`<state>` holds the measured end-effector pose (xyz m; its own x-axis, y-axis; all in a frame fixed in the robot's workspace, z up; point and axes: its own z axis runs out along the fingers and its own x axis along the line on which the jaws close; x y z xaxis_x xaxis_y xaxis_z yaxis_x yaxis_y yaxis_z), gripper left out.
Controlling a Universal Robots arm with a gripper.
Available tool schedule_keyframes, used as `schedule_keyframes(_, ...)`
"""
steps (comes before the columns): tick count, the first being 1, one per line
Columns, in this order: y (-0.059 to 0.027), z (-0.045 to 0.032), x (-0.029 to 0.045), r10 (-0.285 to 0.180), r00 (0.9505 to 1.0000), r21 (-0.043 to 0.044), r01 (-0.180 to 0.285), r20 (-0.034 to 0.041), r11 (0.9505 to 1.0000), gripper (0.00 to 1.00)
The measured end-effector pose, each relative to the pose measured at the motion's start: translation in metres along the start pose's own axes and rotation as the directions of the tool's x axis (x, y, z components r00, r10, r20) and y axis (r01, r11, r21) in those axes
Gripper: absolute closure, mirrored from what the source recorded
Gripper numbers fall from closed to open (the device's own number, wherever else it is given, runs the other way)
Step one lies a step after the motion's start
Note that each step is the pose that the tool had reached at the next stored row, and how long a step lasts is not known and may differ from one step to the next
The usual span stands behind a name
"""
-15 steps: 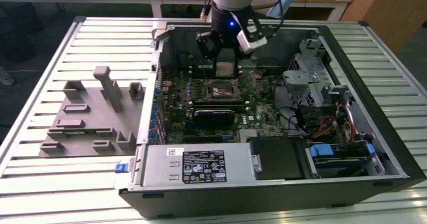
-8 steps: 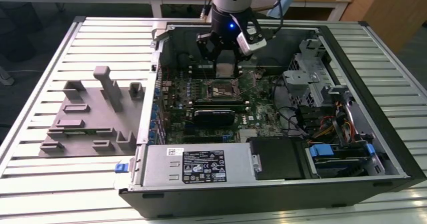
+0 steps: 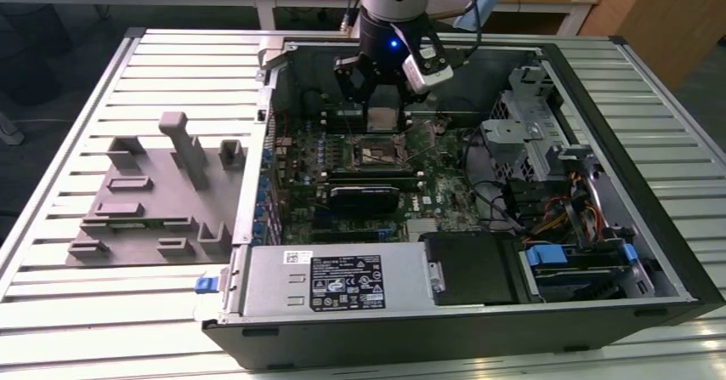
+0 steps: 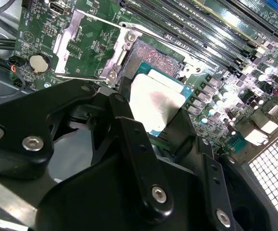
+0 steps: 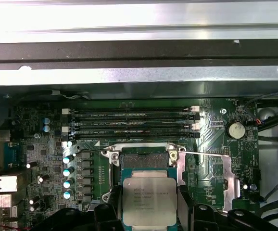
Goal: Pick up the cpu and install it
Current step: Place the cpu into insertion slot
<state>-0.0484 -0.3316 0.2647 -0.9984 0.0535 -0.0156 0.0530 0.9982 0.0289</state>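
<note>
In the first wrist view the cpu, a small flat square chip with a silvery-grey metal top plate and a thin pale edge, sat clamped between the two black fingers of the gripper. One finger pressed against each of two opposite edges (the claw was narrowed right onto the chip, holding it). The chip hung level over the open square processor socket, partly covering it and not seated in it. The socket's dark pin field was bare.

In the second wrist view the cpu showed between the same black fingers. Beyond it the silvery hinged metal load frame stood swung up and away from the socket.

Around the socket spread the green motherboard. Four long black memory slots ran side by side just past the socket, and a round silvery coin battery lay to one side of them.

In the exterior view the gripper held the cpu inside the open black tower computer case, above the socket. A black graphics card lay just beside the socket on the board. A silvery power supply box filled the case's near side. Well apart, at the exterior view's left, a grey plastic tray rested on the pale slatted metal table.
</note>
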Motion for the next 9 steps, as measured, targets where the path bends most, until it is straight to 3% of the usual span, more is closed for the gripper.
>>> schedule_keyframes(4, 0.0, 0.0, 0.0, 0.006, 1.0, 0.0, -0.006, 0.0002, 1.0, 0.46)
schedule_keyframes(9, 0.0, 0.0001, 0.0, 0.064, 0.998, 0.0007, -0.064, 0.0019, 0.998, 0.46)
